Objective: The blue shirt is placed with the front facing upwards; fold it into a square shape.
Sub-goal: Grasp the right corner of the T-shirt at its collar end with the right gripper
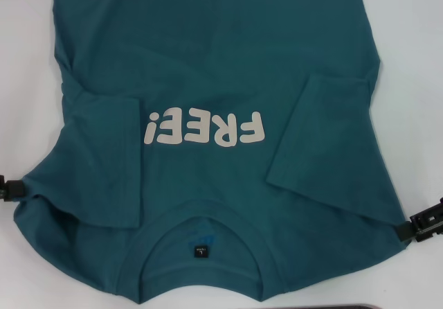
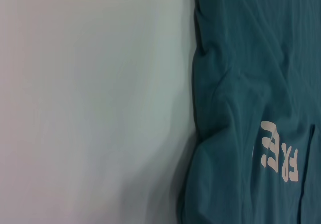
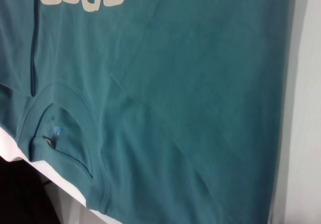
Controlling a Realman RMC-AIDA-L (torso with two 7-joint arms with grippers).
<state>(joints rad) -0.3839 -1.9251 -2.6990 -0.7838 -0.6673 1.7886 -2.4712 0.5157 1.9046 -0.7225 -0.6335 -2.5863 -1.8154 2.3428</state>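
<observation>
- On the table (image 1: 415,46), both sleeves of the shirt (image 1: 208,66) lie folded inward.
- Left gripper (image 1: 8,190) and right gripper (image 1: 423,222) sit at the shoulders — whether either claw is clenched, I cannot tell.
- Lift both evenly — fold toward the hem.

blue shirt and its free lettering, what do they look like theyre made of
The blue shirt looks like soft matte knit fabric, probably cotton jersey: it creases gently and has a ribbed collar. The FREE lettering looks like a flat, smooth print on the cloth, pale and opaque with crisp edges, perhaps vinyl or screen ink.
</observation>
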